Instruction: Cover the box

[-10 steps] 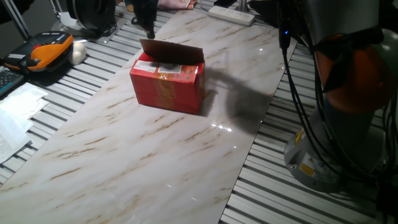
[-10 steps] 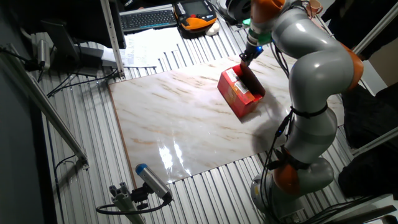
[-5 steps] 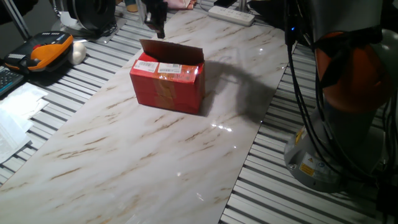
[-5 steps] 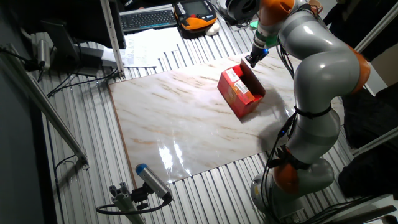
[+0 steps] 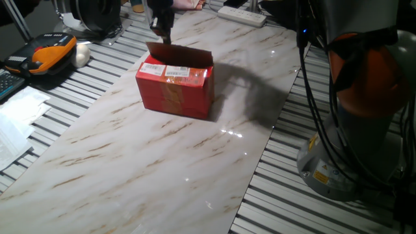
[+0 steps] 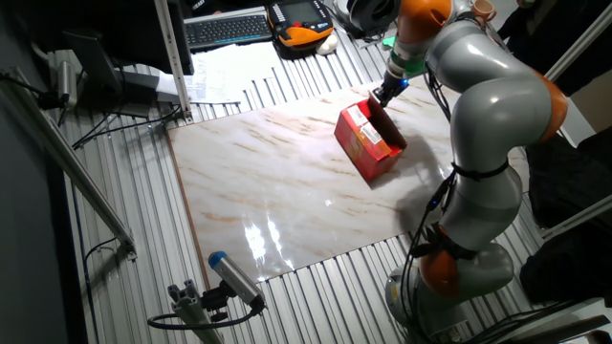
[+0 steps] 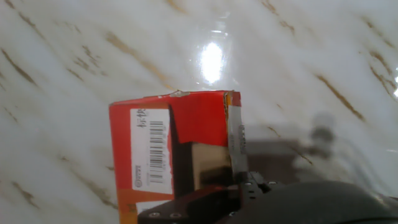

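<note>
The box (image 5: 175, 88) is red with white labels along its top edge and stands on the marble board (image 5: 130, 169). One brown flap (image 5: 180, 53) stands upright at its far side. My gripper (image 5: 162, 34) hangs just behind and above that flap, its dark fingers together with nothing held. In the other fixed view the gripper (image 6: 382, 95) is at the far top edge of the box (image 6: 366, 145). From the hand view I look down on the box (image 7: 186, 124), with its barcode label (image 7: 152, 155) and the brown inside, while the gripper body fills the bottom edge.
A white power strip (image 5: 242, 14) lies at the board's far end. An orange and black device (image 5: 49, 52) and papers (image 5: 16, 114) sit to the left on the ribbed table. The arm's base (image 5: 328, 162) stands to the right, and a keyboard (image 6: 225, 29) lies beyond.
The gripper shifted sideways behind the upright flap, then came down a little toward the flap's top edge. The box has not moved.
</note>
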You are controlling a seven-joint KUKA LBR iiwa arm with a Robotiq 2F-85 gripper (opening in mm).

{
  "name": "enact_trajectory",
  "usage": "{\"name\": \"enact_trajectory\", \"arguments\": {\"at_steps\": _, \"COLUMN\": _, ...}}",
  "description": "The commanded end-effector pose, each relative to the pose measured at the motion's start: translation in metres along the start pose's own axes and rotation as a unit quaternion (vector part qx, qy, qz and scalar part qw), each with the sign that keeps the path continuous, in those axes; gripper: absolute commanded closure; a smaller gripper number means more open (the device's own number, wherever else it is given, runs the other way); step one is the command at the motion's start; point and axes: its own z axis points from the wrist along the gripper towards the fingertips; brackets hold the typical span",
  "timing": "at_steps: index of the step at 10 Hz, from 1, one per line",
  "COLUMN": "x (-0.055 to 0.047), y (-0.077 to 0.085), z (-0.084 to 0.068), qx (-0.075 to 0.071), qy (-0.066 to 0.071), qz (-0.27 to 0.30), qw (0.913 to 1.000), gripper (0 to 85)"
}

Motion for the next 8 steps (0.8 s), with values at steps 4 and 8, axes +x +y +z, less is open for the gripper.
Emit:
{"name": "enact_trajectory", "arguments": {"at_steps": 4, "x": -0.002, "y": 0.023, "z": 0.019, "qx": -0.001, "qy": -0.013, "qz": 0.018, "qw": 0.9998, "gripper": 85.0}}
{"name": "enact_trajectory", "arguments": {"at_steps": 8, "x": -0.003, "y": 0.039, "z": 0.043, "qx": 0.001, "qy": -0.031, "qz": 0.025, "qw": 0.9992, "gripper": 85.0}}
